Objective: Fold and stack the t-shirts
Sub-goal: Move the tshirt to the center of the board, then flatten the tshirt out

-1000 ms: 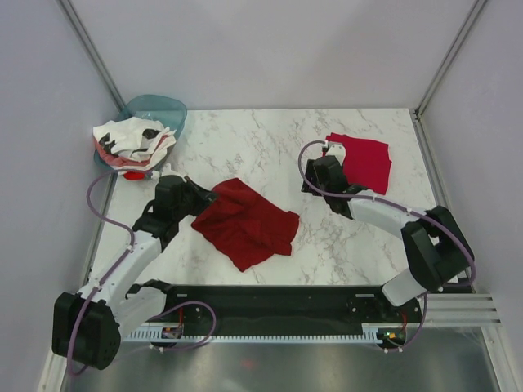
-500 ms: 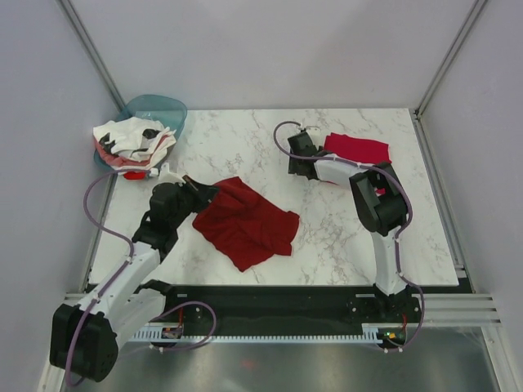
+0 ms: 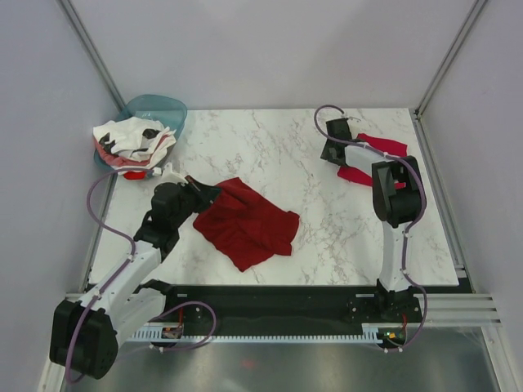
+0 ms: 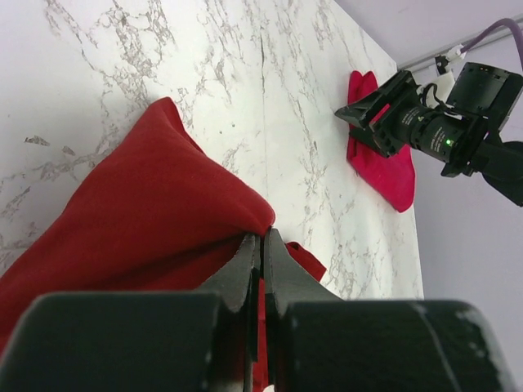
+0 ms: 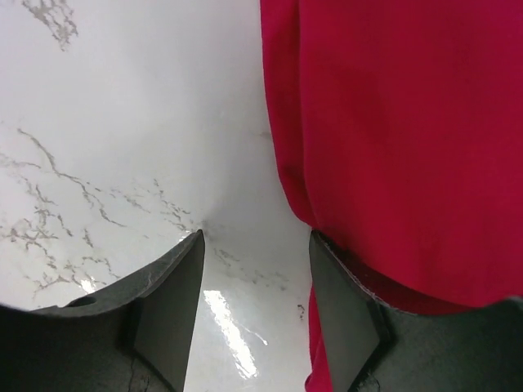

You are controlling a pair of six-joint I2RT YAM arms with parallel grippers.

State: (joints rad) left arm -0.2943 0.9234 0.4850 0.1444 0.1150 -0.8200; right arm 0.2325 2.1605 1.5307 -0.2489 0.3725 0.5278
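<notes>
A dark maroon t-shirt (image 3: 249, 224) lies rumpled in the middle of the marble table. My left gripper (image 3: 202, 196) is shut on its left edge, and the left wrist view shows cloth (image 4: 147, 212) pinched between the fingertips (image 4: 261, 238). A crimson t-shirt (image 3: 388, 146) lies at the back right, partly covered by my right arm. My right gripper (image 3: 333, 153) stands open at that shirt's left edge. In the right wrist view the crimson cloth (image 5: 409, 122) drapes over the right finger (image 5: 343, 302), with bare marble between the jaws (image 5: 255, 245). White t-shirts (image 3: 131, 140) are heaped at the back left.
The white heap sits in a teal plastic basin (image 3: 163, 108) at the table's back left corner. Metal frame posts and grey walls close in the table (image 3: 270, 147) on three sides. A black rail runs along the near edge.
My right arm has swung its gripper from the crimson shirt's front left to its back left, and the shirt now shows only in part. The left gripper has barely moved.
</notes>
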